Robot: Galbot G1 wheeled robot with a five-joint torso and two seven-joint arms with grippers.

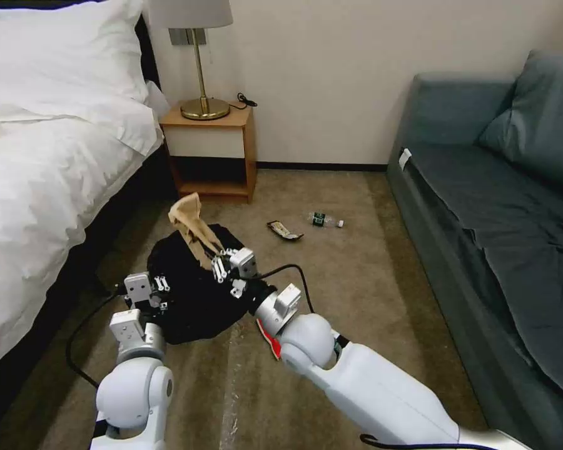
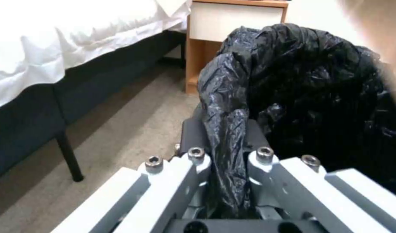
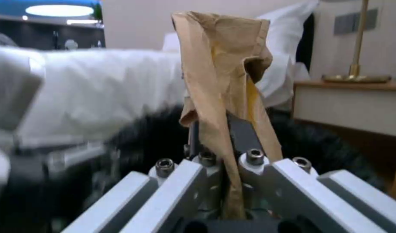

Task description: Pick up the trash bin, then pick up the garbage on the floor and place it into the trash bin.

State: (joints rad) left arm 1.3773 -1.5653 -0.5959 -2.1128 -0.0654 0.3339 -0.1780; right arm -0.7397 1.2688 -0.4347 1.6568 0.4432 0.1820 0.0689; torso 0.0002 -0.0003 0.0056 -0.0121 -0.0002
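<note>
Pinching the crumpled brown paper bag (image 1: 191, 222), the right claw (image 1: 219, 265) holds it upright above the round bin lined with crinkled black plastic (image 1: 194, 287) at lower centre of the head frame. The left claw (image 1: 161, 294) is pressed together on a fold of the black liner (image 2: 226, 129) at the bin's left rim. A dark-and-yellow wrapper (image 1: 284, 230) and a small clear bottle (image 1: 324, 219) lie on the carpet at centre.

Brown paper bag (image 1: 192, 226) (crumpled) over trash bin (image 1: 197, 294)

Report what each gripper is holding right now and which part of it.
The left gripper is shut on the black bag at the rim of the trash bin. The right gripper is shut on the lower end of the crumpled brown paper bag, above the bin.
</note>
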